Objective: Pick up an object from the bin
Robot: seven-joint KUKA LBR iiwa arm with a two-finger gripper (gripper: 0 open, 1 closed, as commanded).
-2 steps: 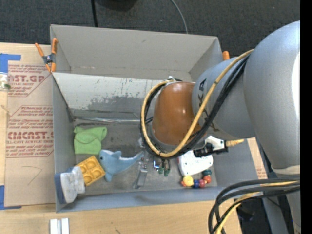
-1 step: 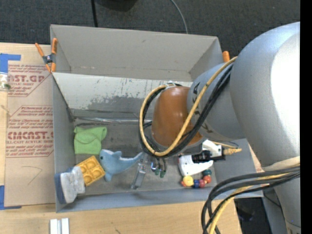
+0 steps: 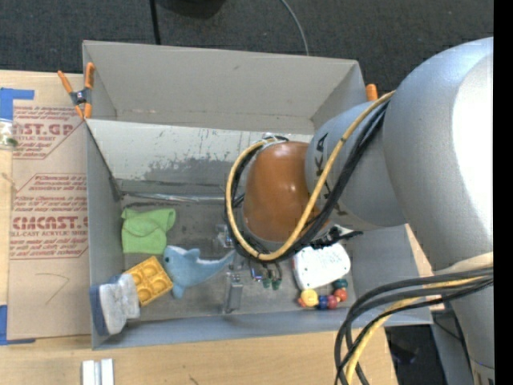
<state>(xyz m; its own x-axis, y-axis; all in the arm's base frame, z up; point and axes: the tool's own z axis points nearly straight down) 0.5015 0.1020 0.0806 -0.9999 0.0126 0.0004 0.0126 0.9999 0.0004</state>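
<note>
grey arm (image 3: 449,159) over bin (image 3: 200,87), hand (image 3: 233,293) beside pale-blue whale-shaped toy (image 3: 186,267)

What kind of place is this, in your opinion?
Probably a robotics lab set up for picking tests: a cabled grey robot arm reaches into a grey metal bin of small things, such as a blue toy whale and a green cloth.

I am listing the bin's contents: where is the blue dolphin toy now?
In the camera view, the blue dolphin toy lies at the lower left of the bin, below the green cloth and right of the yellow block.
</note>
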